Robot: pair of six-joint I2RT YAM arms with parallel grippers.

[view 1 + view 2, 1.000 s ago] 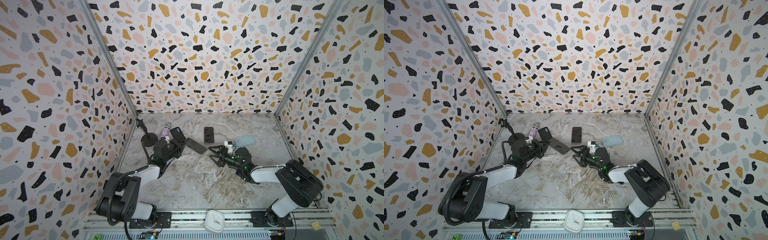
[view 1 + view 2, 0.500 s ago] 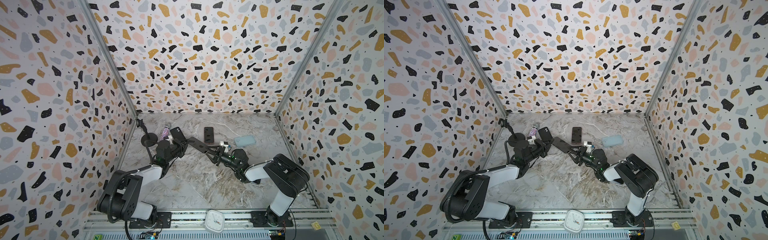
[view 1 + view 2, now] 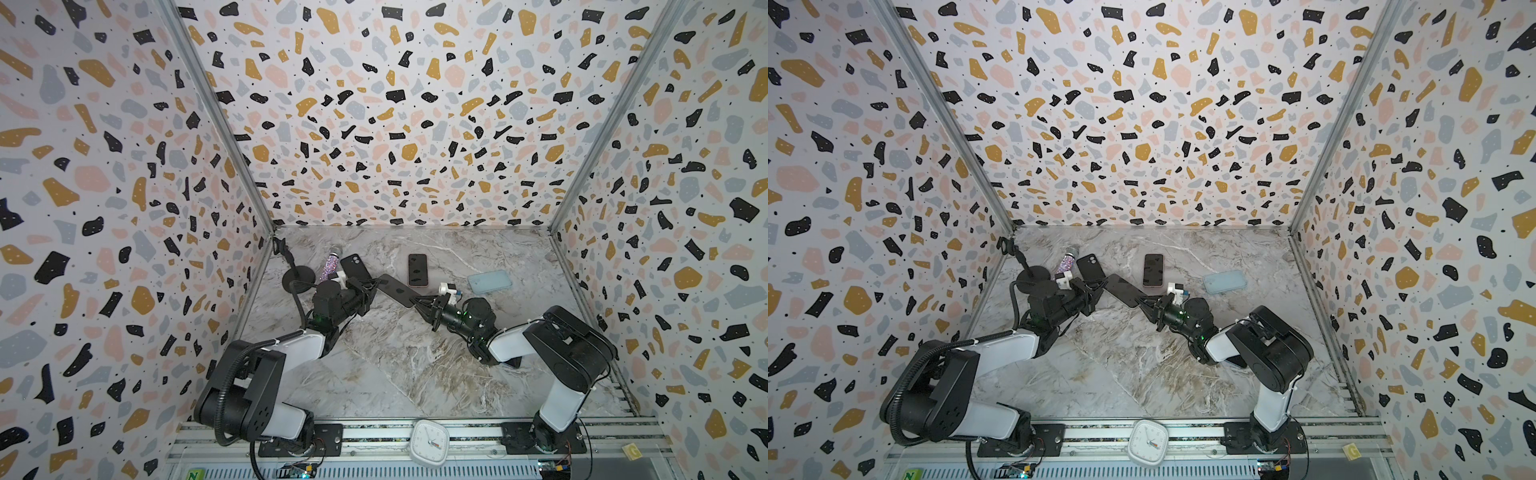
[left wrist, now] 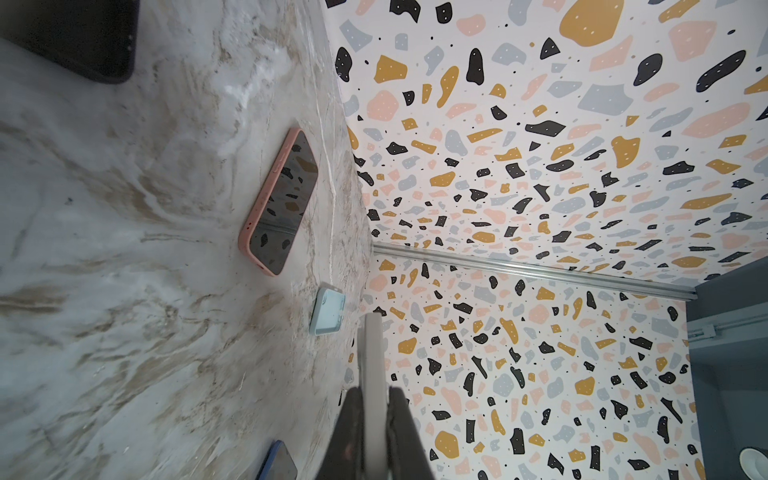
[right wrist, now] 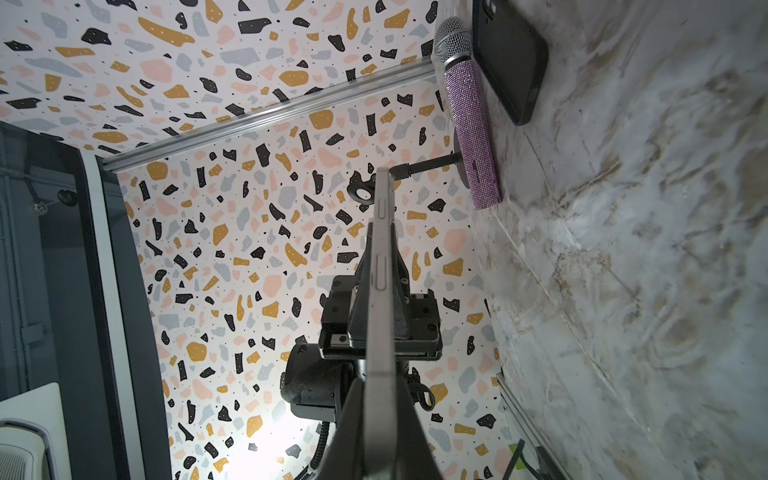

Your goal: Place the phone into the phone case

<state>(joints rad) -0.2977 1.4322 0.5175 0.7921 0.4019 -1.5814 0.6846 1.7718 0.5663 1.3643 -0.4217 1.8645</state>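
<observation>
1. My left gripper [image 3: 371,286] is shut tight on one end of the phone [image 3: 395,289].
2. My right gripper [image 3: 420,301] is shut tight on the other end of the same phone.
3. So the phone hangs between the two grippers, up off the counter [image 3: 395,365]. Both top views show this.
4. The phone is dark grey and flat. In both top views it slants from the left gripper down to the right gripper.
5. In the left wrist view I see the phone from its thin side, pinched between the two black fingers [image 4: 353,432].
6. In the right wrist view the phone also shows its thin side. It runs from my right gripper to the left gripper at the far end.
7. The blue case [image 3: 489,281] lies flat on the counter, behind the right gripper and a bit to the right. It is well apart from the phone. It is empty.
8. A pink phone [image 3: 417,270] lies flat near the back, screen up. It sits just behind the held phone in both top views.
9. A black thing [image 3: 355,266] lies by the left gripper. It has a camera hole. I cannot tell if it is a case or a phone.
10. A sparkly purple mic [image 3: 330,264] lies just beside the black thing, on its left.
11. A black stand [image 3: 297,278] sits in the back left corner.
12. A white clock [image 3: 430,441] sits on the front rail between the two arm bases.
</observation>
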